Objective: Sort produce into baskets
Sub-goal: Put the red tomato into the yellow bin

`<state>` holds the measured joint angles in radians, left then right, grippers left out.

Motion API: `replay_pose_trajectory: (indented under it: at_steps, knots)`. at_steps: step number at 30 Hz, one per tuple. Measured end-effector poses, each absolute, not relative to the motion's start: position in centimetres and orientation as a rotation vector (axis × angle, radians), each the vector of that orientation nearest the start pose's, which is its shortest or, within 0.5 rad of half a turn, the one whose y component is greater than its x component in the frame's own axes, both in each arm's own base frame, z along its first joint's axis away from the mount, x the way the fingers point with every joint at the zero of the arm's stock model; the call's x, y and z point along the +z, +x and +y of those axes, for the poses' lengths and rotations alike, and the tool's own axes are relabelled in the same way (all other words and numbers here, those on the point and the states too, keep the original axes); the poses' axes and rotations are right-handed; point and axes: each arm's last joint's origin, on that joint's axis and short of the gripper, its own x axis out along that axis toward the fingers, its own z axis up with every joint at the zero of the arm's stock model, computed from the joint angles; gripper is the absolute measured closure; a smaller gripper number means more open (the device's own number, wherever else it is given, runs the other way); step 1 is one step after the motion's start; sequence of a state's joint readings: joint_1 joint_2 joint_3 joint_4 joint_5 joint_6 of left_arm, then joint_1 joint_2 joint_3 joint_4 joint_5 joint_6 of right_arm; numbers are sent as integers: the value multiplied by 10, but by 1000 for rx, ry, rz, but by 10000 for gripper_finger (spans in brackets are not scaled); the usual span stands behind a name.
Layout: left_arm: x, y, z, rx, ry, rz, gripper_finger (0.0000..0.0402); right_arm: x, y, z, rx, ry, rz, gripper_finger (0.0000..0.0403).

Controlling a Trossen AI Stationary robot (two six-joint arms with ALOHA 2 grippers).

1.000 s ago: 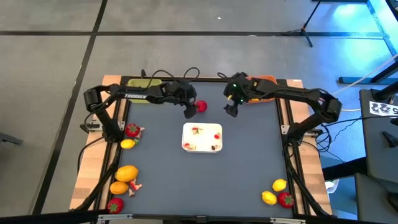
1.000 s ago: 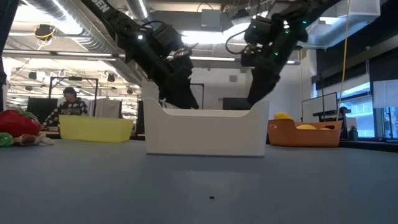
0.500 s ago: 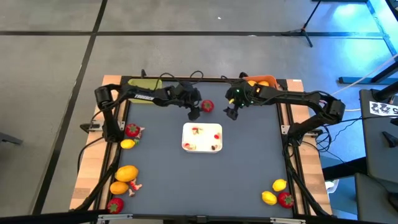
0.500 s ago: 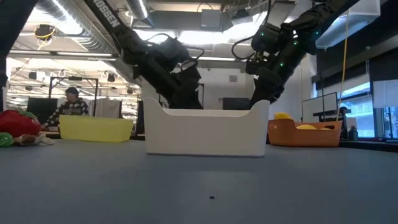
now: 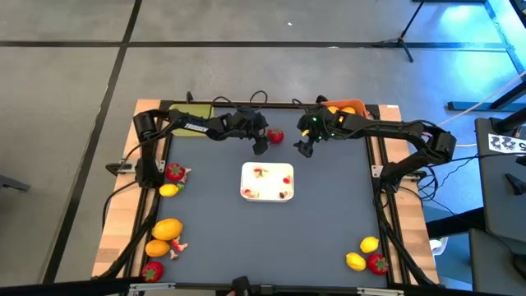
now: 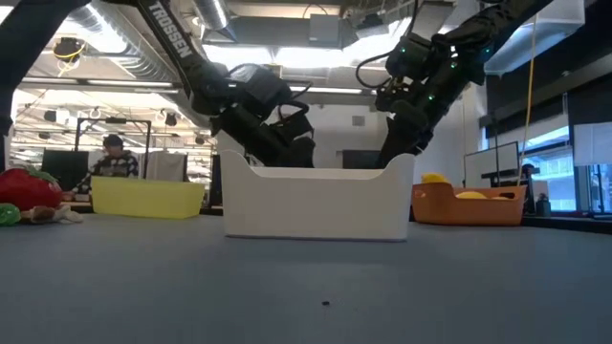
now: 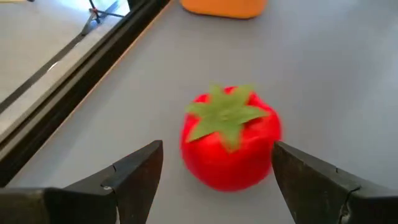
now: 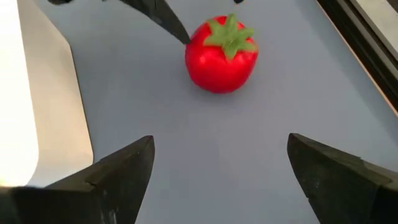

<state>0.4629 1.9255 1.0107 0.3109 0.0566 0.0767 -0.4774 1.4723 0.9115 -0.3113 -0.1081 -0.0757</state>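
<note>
Red plastic tomato (image 5: 275,136) now sits on grey bench (image 5: 329,214) at twelve o'clock, left tool (image 5: 262,148) open, approaching; right tool (image 5: 302,148) open, approaching.

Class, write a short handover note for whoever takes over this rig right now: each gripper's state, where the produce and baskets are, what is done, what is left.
Left gripper: jaws open, not gripping, the red tomato on the mat between them.
Right gripper: jaws open, empty, facing the same tomato.
Baskets: yellow-green basket at the far left, orange basket at the far right with yellow pieces inside.
Left to sort: this tomato, the fruits along the left edge and those at the near right corner.
</note>
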Motion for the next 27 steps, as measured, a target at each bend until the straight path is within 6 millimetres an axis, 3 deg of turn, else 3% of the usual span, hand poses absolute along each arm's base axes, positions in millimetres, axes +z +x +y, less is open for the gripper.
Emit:
replay_pose_trajectory:
  at_steps: [6,13,23,27]
  knots:
    - [123,352,172,318,-106,602,108,213,264,-133,-313,182,847,40]
    - [125,352,173,332,-113,590,108,213,264,-133,-313,181,848,40]
    - [157,350,171,308,-153,492,108,213,264,-133,-311,179,848,40]
    - [160,352,173,326,-121,445,108,213,264,-133,-311,178,848,40]
